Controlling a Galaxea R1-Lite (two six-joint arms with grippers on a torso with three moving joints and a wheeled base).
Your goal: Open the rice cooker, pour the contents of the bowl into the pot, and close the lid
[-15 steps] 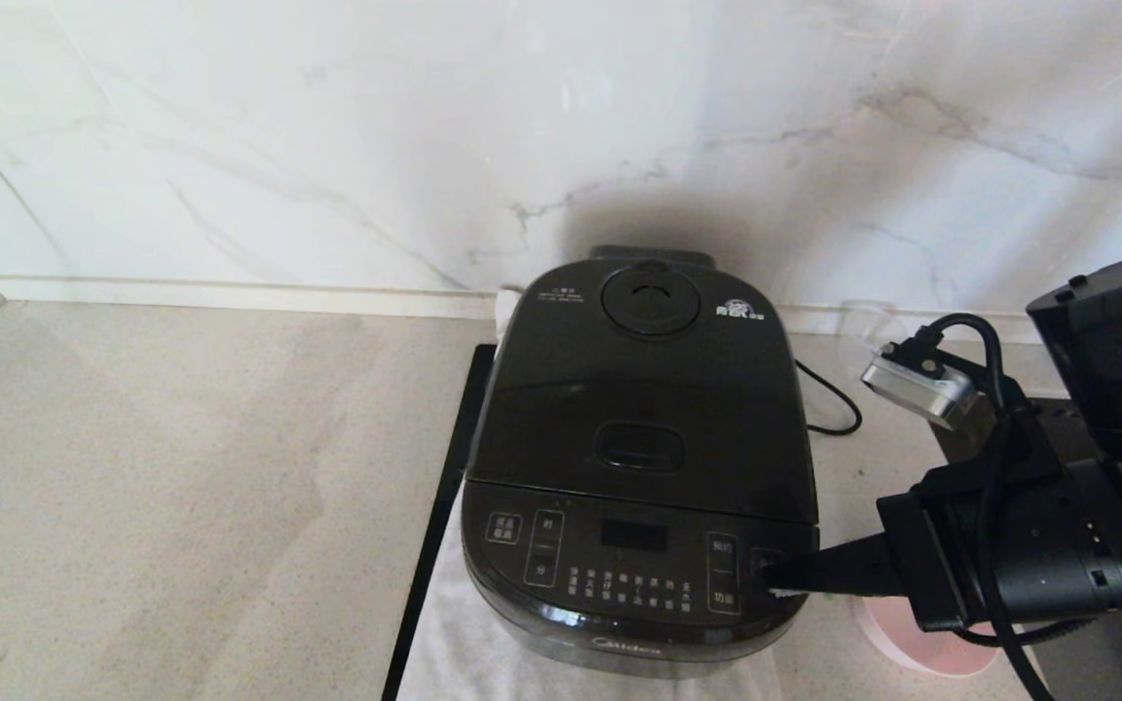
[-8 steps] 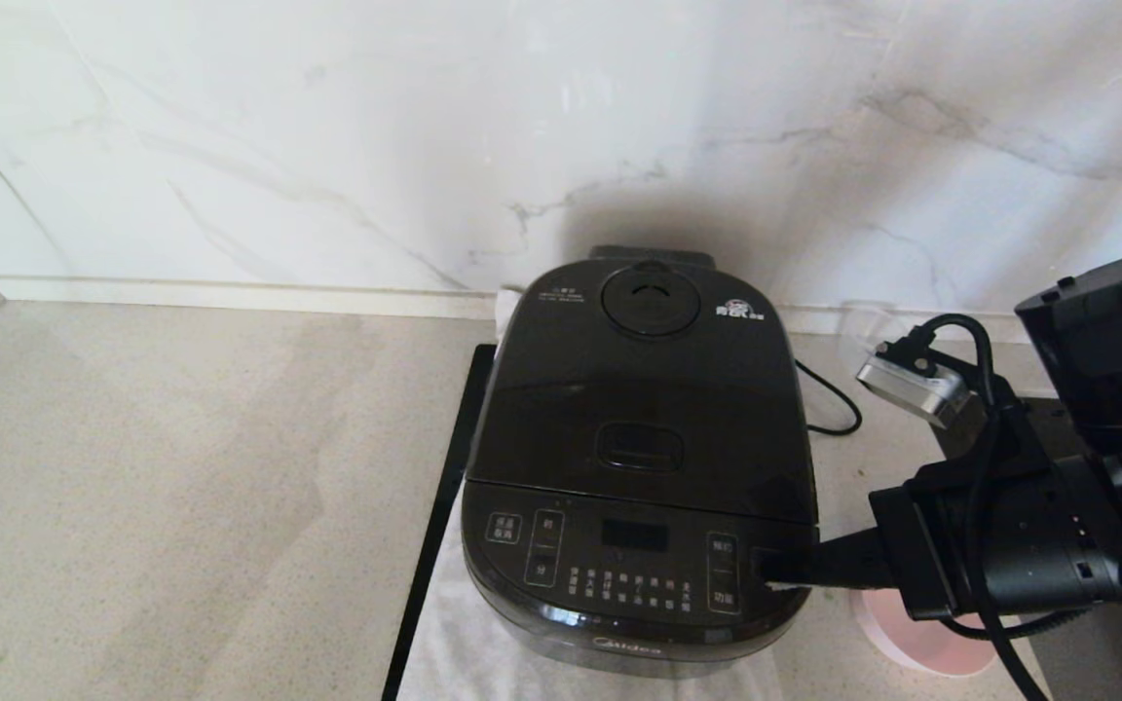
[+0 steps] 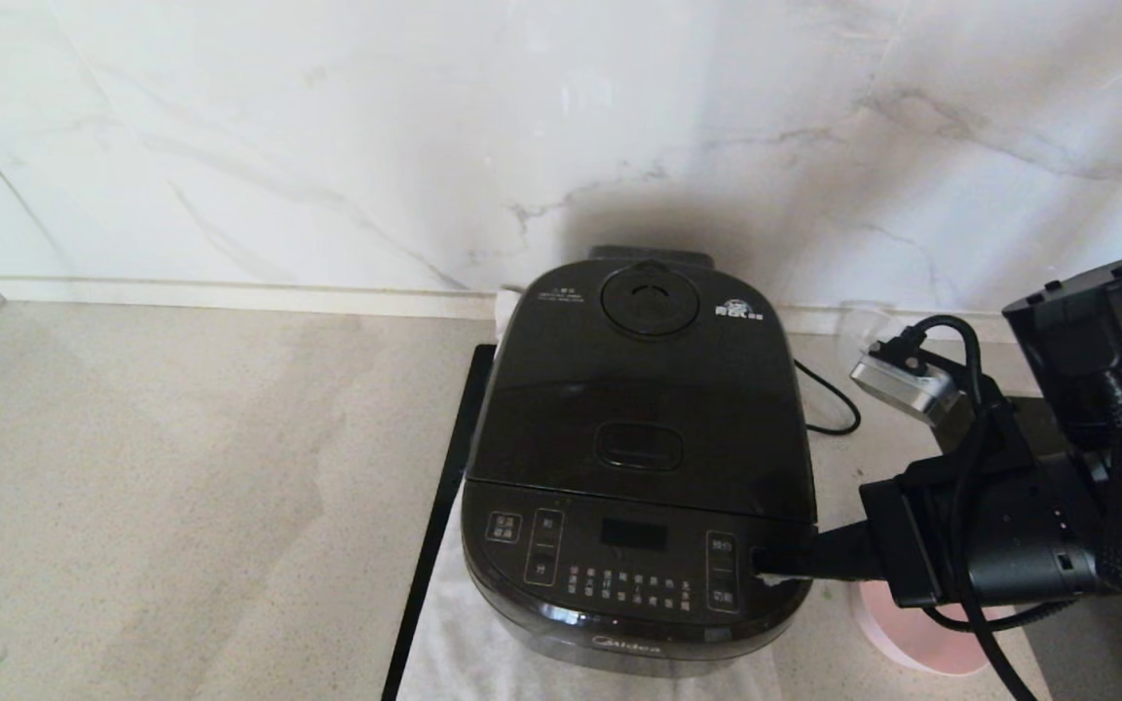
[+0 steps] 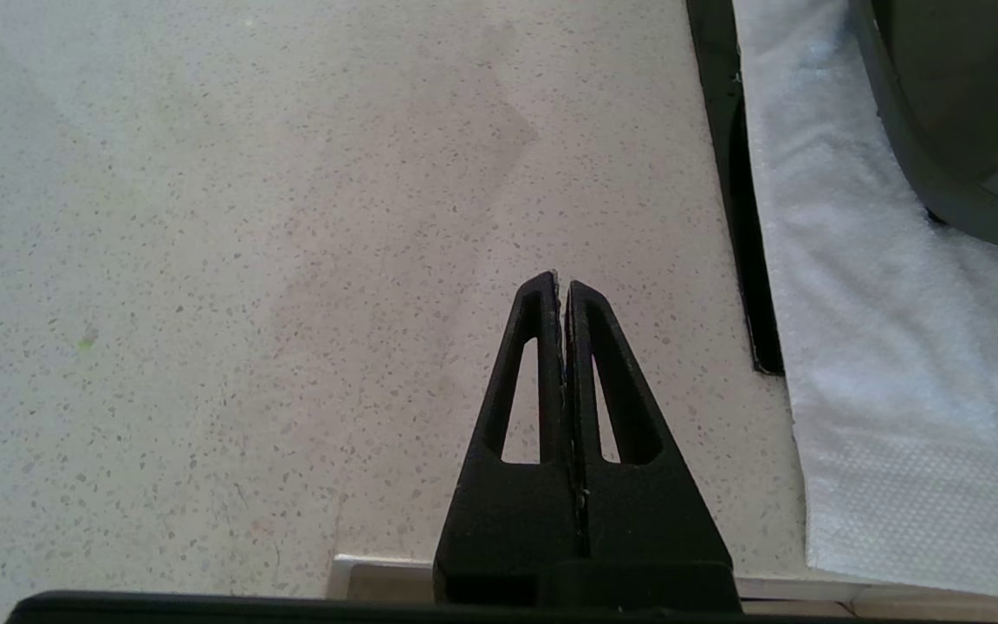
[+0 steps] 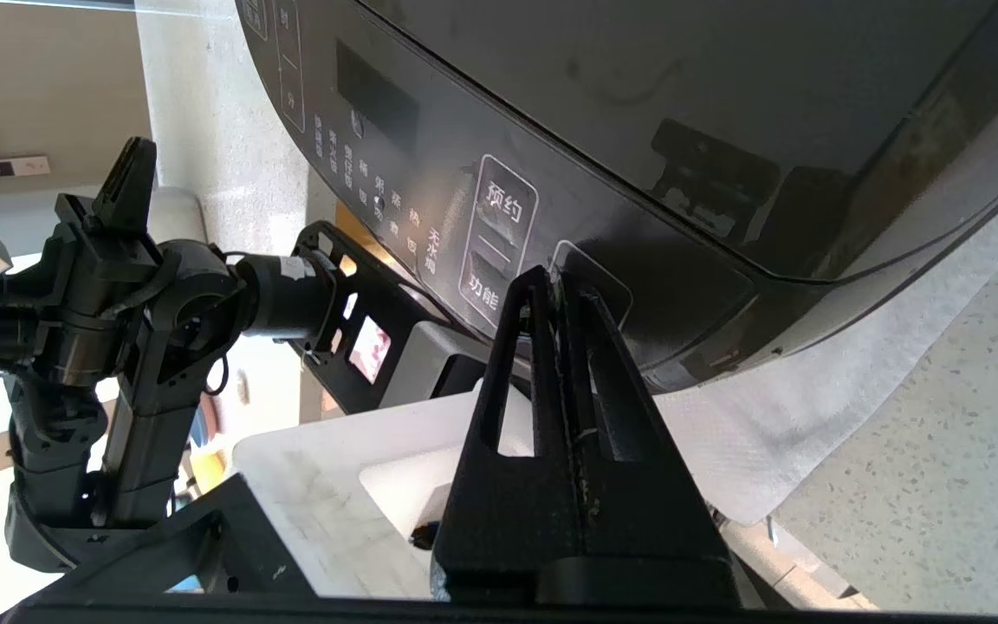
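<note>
So we have all 3 steps ahead — the lid [image 3: 641, 389] sits latched on the rice cooker [image 3: 639, 467], the bowl [image 3: 921, 638] waits on the table beside it, and our right end effector [image 3: 766, 565], pinched empty, nudges the panel's right edge.

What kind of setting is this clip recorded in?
Most likely a kitchen counter: a black rice cooker sits lid shut on a white cloth over a speckled stone countertop, backed by a marble-look wall, with a pink bowl beside it.
</note>
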